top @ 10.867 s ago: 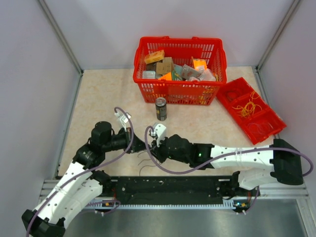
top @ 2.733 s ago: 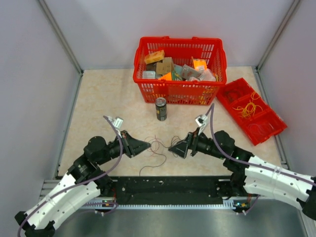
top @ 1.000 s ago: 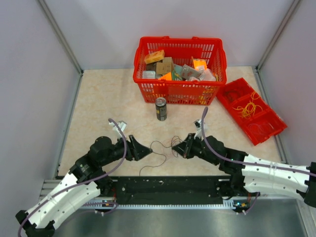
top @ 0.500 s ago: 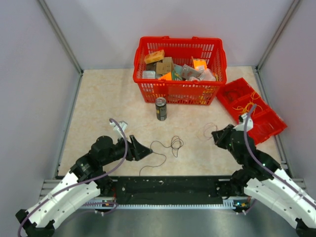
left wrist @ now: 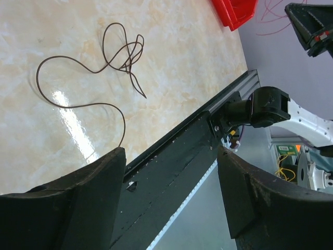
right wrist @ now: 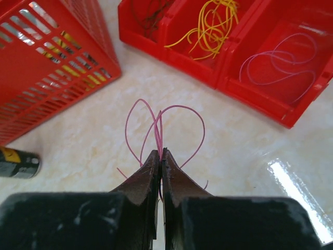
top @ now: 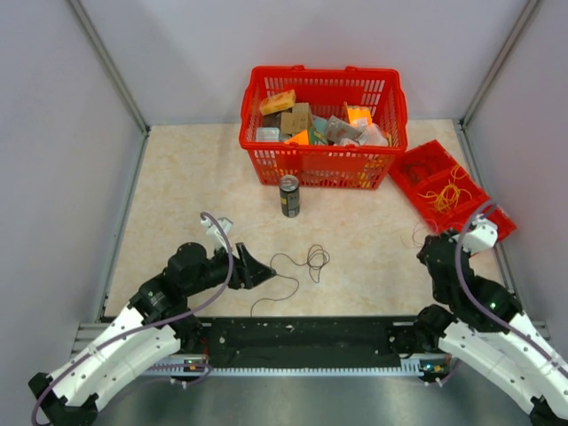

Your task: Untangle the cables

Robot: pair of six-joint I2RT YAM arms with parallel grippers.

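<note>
Pinched a pink cable (right wrist: pixel 179 108) in the right gripper (right wrist: pixel 159 152), just in front of the red tray (right wrist: pixel 250 98). Held the left gripper (left wrist: pixel 170 156) wide open, far from the tray, by a loose dark cable (left wrist: pixel 126 60).

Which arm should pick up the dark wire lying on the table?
Left. The left gripper is open, and the dark wire lies just past its fingertips. The right gripper is shut on a pink wire over by the red tray, far from the dark one.
</note>
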